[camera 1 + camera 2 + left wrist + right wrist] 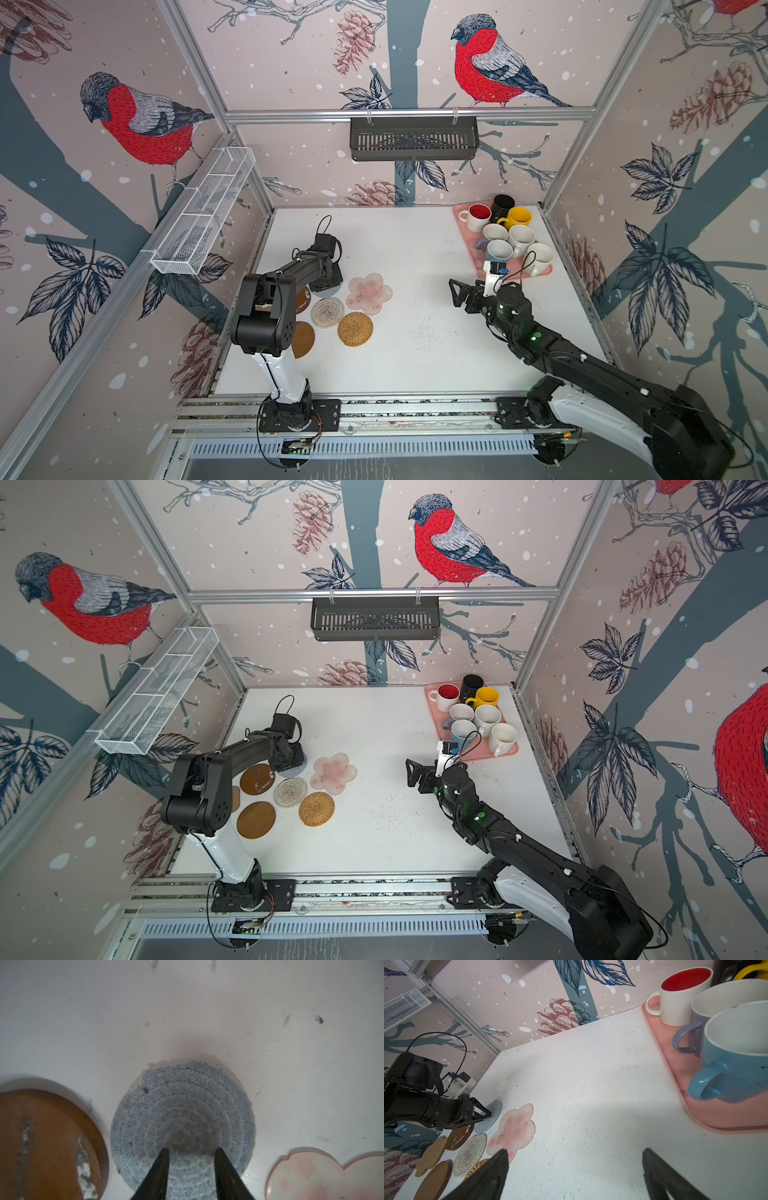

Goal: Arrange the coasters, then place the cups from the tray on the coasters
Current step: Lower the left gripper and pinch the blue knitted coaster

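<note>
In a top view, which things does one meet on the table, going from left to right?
Far brown disc → beige woven coaster → pink flower coaster → right gripper → tray. The wicker coaster is left out: it overlaps its neighbours.

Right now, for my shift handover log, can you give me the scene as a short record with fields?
coasters: seven, clustered on the left arm's side of the table, none bearing a cup
cups: all seven on the tray, at the far corner on the right arm's side
left gripper: jaws apart, tips at the grey-blue woven coaster
right gripper: open, empty, over bare table beside the tray
progress: no cup placed yet
</note>
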Tool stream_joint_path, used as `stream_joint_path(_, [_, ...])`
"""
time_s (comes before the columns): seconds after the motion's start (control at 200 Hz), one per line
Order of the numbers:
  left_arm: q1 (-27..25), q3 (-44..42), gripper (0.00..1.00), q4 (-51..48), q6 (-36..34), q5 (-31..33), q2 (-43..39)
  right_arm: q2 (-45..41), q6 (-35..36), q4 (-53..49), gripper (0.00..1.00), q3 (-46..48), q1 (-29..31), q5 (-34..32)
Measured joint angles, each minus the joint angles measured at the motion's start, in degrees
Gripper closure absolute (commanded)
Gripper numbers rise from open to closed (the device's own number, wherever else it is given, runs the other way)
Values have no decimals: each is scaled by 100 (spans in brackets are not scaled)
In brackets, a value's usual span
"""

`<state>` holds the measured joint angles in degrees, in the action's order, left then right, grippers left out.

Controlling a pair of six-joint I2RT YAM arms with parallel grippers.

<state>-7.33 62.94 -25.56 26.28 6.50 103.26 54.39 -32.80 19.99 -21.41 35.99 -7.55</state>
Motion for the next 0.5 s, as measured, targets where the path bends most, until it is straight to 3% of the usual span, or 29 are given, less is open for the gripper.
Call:
stream_joint_path(0.275, [-48, 197, 60, 131, 48, 72, 247, -111, -20, -9, 0, 24, -2, 0])
stream_joint_path(0.5, [-177, 916, 61, 238, 39, 116, 835, -133, -17, -11, 1, 35, -26, -7])
